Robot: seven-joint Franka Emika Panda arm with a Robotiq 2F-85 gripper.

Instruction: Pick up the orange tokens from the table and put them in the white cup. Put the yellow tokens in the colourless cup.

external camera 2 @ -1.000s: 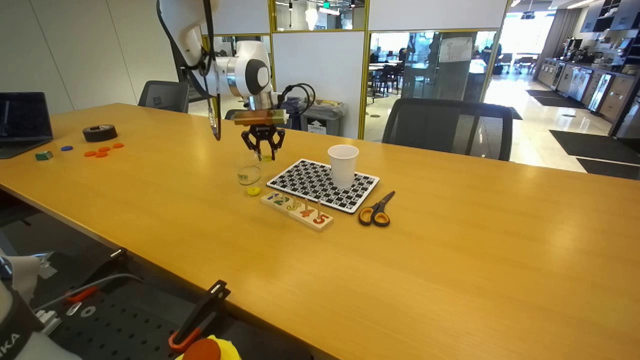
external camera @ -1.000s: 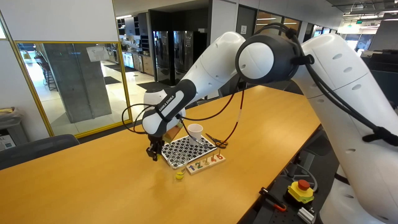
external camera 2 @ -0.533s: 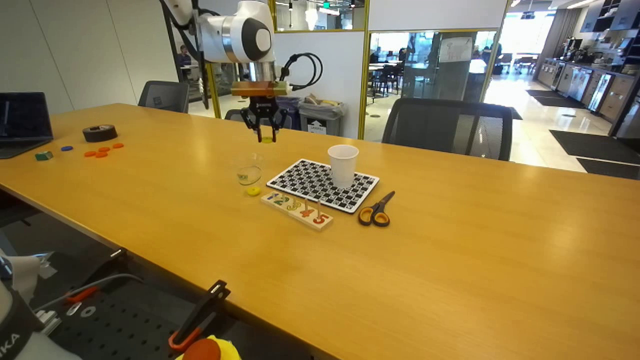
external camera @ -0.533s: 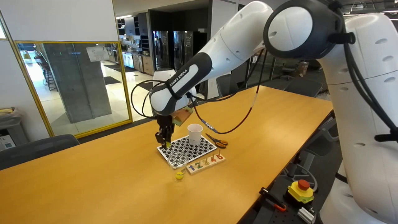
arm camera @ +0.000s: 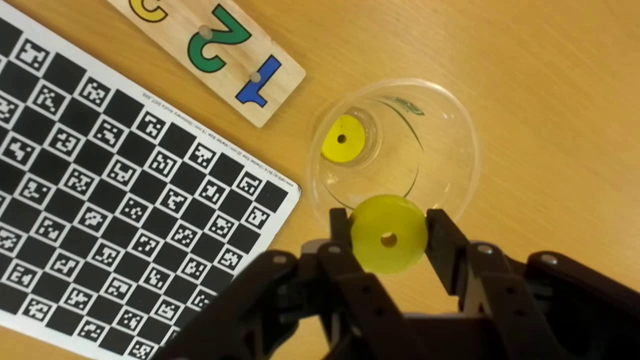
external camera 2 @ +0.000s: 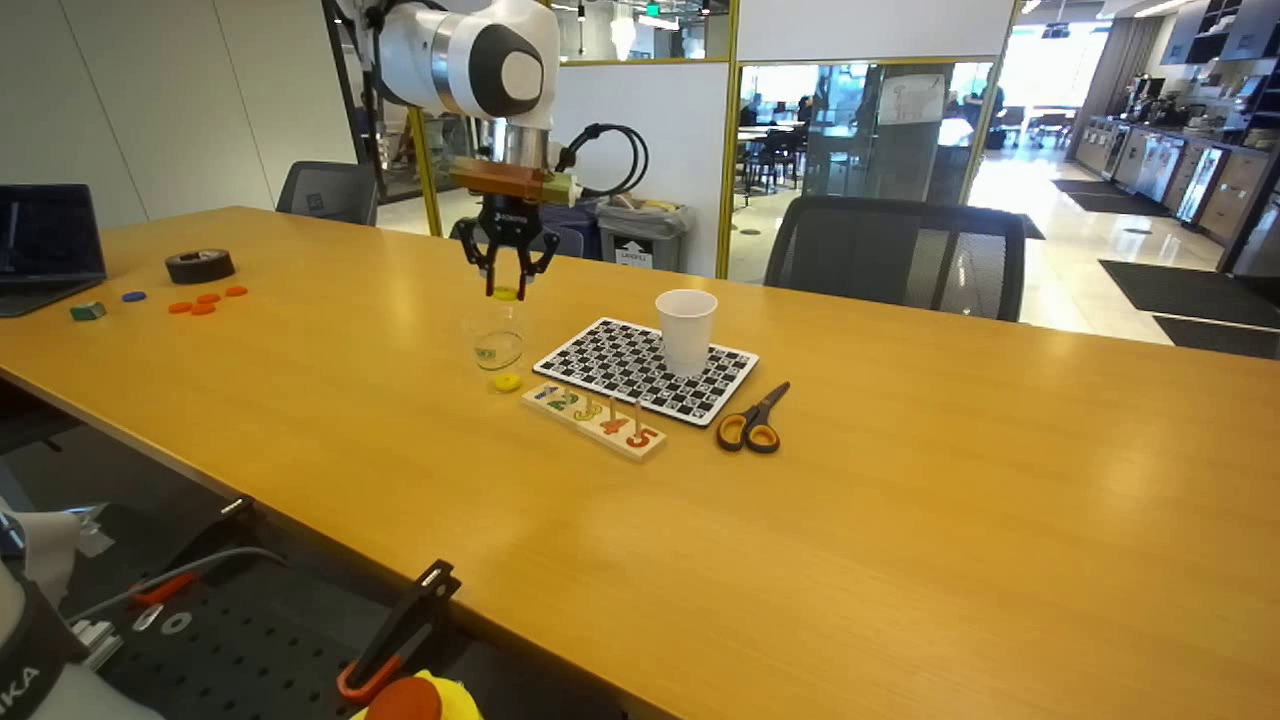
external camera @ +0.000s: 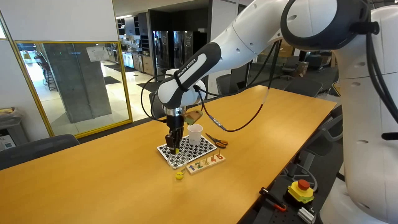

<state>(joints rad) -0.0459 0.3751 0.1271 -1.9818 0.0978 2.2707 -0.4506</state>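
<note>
My gripper is shut on a yellow token, gripped edge to edge between its fingertips. It hangs above the near side of the colourless cup, overlapping its rim in the wrist view. Inside that clear cup, another yellow token lies at the bottom; it also shows as a yellow spot in both exterior views. The white cup stands upright on the checkerboard, its inside not visible. Several orange tokens lie flat on the table, far to the left in an exterior view.
The checkerboard and a wooden number board with pegs lie beside the clear cup. Scissors rest past the checkerboard. Near the orange tokens are a black tape roll, a blue disc, a green block and a laptop.
With the yellow token held, my gripper has risen from close to the table beside the checkerboard and shifted across to the colourless cup. Cups and loose tokens have stayed put.
</note>
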